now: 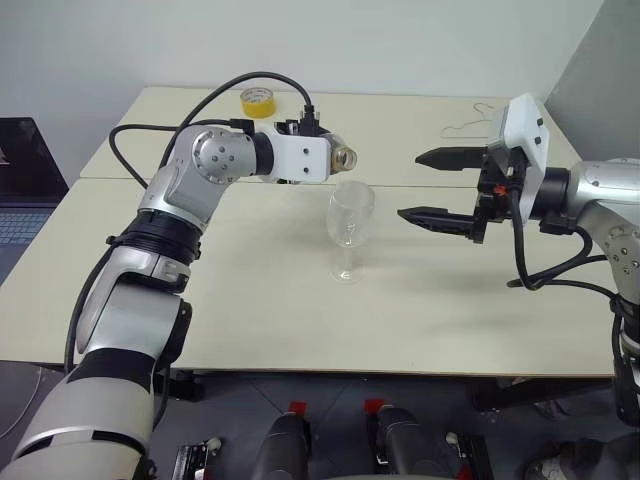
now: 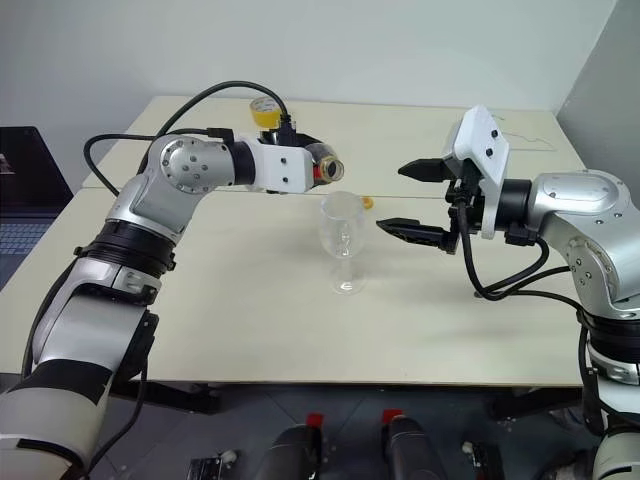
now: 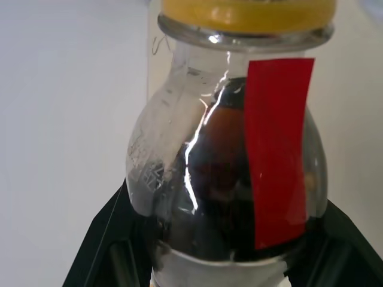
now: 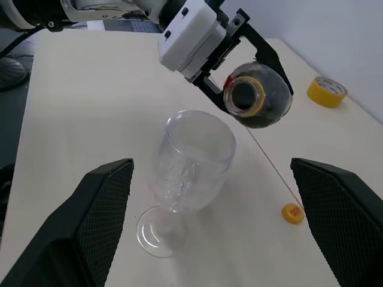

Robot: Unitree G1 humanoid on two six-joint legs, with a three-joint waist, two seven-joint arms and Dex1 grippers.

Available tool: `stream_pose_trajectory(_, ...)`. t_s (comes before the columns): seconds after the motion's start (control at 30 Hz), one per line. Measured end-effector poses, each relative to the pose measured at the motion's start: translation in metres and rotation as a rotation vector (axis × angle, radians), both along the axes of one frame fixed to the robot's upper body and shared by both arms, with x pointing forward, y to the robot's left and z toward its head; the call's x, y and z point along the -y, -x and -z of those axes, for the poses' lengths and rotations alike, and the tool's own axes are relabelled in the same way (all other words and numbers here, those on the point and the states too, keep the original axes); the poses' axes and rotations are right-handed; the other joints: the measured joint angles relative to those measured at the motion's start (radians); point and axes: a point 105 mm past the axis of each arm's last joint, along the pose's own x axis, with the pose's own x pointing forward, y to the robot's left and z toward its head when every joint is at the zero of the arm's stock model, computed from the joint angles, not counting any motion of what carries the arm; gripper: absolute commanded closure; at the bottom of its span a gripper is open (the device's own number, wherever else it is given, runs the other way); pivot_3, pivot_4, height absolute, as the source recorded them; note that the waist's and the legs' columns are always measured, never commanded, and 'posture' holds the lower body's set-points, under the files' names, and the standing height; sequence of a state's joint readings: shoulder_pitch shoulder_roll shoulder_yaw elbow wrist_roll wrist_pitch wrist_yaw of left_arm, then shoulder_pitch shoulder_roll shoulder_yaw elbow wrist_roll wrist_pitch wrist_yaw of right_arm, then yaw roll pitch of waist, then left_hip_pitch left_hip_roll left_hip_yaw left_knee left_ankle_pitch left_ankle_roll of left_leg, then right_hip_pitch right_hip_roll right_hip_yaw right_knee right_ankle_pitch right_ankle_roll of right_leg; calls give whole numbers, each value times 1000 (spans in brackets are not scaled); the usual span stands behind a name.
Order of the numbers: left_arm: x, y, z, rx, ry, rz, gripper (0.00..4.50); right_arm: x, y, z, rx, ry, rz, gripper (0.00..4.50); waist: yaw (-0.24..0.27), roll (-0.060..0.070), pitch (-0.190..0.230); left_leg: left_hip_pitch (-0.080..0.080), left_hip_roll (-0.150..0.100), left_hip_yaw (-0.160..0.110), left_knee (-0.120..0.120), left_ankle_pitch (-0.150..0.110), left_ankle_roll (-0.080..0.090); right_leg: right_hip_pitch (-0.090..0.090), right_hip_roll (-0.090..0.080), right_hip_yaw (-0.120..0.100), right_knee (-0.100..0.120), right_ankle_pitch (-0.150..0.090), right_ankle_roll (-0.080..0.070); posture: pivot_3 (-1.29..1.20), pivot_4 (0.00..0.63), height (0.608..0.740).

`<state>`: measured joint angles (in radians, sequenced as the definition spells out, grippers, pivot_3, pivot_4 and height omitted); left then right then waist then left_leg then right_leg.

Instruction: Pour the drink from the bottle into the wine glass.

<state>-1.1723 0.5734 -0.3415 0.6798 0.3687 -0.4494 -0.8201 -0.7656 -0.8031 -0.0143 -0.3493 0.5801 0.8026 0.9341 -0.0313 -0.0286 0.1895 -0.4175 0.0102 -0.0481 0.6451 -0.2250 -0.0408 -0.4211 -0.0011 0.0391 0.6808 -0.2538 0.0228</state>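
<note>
My left gripper [image 1: 328, 156] is shut on the bottle [image 4: 258, 99], which lies tipped nearly level. Its uncapped mouth [image 1: 345, 157] points toward the wine glass and hangs just above and behind the rim. The dark brown drink [image 3: 221, 179] sits in the bottle's round body, beside a red strip [image 3: 278, 149]. The clear wine glass [image 1: 350, 225] stands upright at the table's middle, and its bowl looks empty. My right gripper [image 1: 410, 186] hovers open to the right of the glass, fingers pointing at it, holding nothing.
A small yellow cap [image 4: 292, 213] lies on the table [image 1: 250, 320] behind the glass. A yellow tape roll [image 1: 258, 101] sits at the far edge. A thin wire [image 1: 470, 120] lies at the back right. A dark laptop [image 1: 25, 180] stands off the table's left side.
</note>
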Motion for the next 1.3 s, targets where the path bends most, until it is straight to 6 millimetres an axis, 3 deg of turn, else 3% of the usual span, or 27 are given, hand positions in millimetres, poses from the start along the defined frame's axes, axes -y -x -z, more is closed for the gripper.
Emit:
stream_pose_trajectory(0.47, 3, -1, 7, 67, -63, 24, 1964, -2, 1, 1, 1, -1, 6, 0, 0, 0, 0, 0, 0, 0, 0, 0, 0, 0, 0, 0, 1, 0, 0, 0, 150, 740)
stream_pose_trajectory(1.3, 1, -1, -1, 199, -124, 59, 1964, -3, 1, 2, -3, -4, 7, 0, 0, 0, 0, 0, 0, 0, 1, 0, 0, 0, 0, 0, 1, 0, 0, 0, 150, 740)
